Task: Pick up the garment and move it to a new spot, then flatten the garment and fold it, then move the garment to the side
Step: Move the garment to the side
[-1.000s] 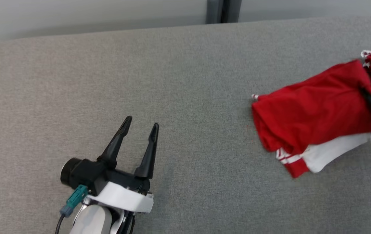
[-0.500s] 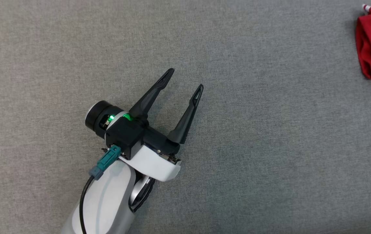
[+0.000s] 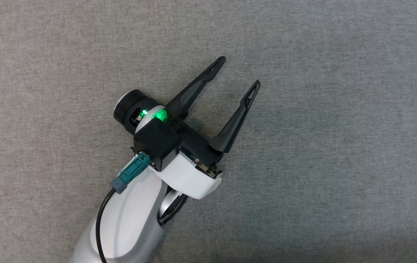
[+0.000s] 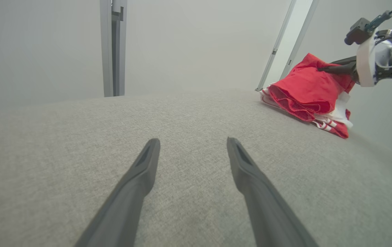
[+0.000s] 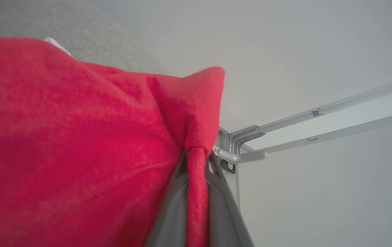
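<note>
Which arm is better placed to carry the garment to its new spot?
Right. The right gripper is shut on a fold of the garment; the left gripper hangs open over the grey surface, apart from it.

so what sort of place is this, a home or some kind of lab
Probably a lab or test bay, not a home: a broad grey fabric-covered work surface, bare pale walls with aluminium frame posts, and a red garment as the robot's work piece.
</note>
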Controlling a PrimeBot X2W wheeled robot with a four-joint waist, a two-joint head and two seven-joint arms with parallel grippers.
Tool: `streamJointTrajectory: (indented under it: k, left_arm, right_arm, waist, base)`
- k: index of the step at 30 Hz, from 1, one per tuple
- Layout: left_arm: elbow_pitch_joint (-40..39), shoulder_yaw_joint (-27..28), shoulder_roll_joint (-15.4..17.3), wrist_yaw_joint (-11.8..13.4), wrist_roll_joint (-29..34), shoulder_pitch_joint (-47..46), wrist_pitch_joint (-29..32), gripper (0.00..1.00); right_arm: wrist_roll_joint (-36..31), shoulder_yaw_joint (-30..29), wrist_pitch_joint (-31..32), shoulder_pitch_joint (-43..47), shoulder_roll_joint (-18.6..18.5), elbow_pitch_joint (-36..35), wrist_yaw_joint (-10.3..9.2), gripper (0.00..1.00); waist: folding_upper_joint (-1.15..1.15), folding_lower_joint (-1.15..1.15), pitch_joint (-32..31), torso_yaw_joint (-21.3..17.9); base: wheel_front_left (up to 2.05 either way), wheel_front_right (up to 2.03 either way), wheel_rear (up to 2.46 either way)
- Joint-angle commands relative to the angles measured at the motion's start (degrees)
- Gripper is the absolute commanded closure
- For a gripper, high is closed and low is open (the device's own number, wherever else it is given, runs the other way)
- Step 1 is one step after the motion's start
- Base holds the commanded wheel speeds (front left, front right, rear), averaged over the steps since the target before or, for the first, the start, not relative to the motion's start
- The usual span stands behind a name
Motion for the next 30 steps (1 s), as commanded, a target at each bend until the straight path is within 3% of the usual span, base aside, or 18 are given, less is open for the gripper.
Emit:
streamJointTrajectory:
  k: [1, 8, 16, 17, 18, 24, 30]
  left_arm:
    - [1.46, 0.08, 0.90, 0.02, -0.41, 0.63, 0.24, 0.00]
    - [1.81, 0.63, 1.20, 0.03, -0.55, 1.35, 0.35, 0.00]
    - [1.78, 0.59, 1.35, 0.06, -0.93, 0.69, 0.41, 0.00]
    - [1.82, 0.56, 1.39, 0.06, -0.98, 0.66, 0.41, 0.00]
    - [1.95, 0.57, 1.39, 0.06, -1.09, 0.72, 0.41, 0.00]
    - [2.58, 0.76, 1.40, 0.07, -2.44, 1.16, 0.42, 0.00]
    - [1.88, 2.05, 0.67, 0.04, -3.46, 3.00, 0.19, 0.00]
  right_arm:
    - [-0.29, -1.34, 0.35, -1.07, -0.19, 0.99, -0.07, 1.00]
    - [-3.17, -7.59, 0.89, -1.24, 1.45, 5.12, -0.07, 1.00]
    - [-5.47, -10.53, 2.75, 0.76, 4.46, 7.12, -0.06, 1.00]
    - [-5.24, -10.92, 3.52, 0.70, 4.97, 7.90, -0.06, 0.78]
    - [-5.42, -10.83, 3.99, 0.79, 5.48, 8.02, -0.06, 0.00]
    - [-8.24, -12.21, 5.42, 0.19, 7.81, 8.02, -0.06, 0.00]
    - [-10.89, -12.47, 5.64, -0.32, 10.50, 5.44, -0.06, 0.00]
  waist:
    - [0.00, 0.00, 0.52, 0.61]
    - [0.00, 0.00, 1.34, 1.54]
    - [0.00, 0.00, 2.10, 2.03]
    - [0.00, 0.00, 2.16, 2.11]
    - [0.00, 0.00, 2.18, 2.16]
    - [0.00, 0.00, 0.83, 2.58]
    - [0.00, 0.00, -4.30, 2.85]
  base:
    - [0.00, 0.00, 0.00]
    - [0.00, 0.00, 0.00]
    - [0.00, 0.00, 0.00]
    - [0.00, 0.00, 0.00]
    - [0.00, 0.00, 0.00]
    - [0.00, 0.00, 0.00]
    - [0.00, 0.00, 0.00]
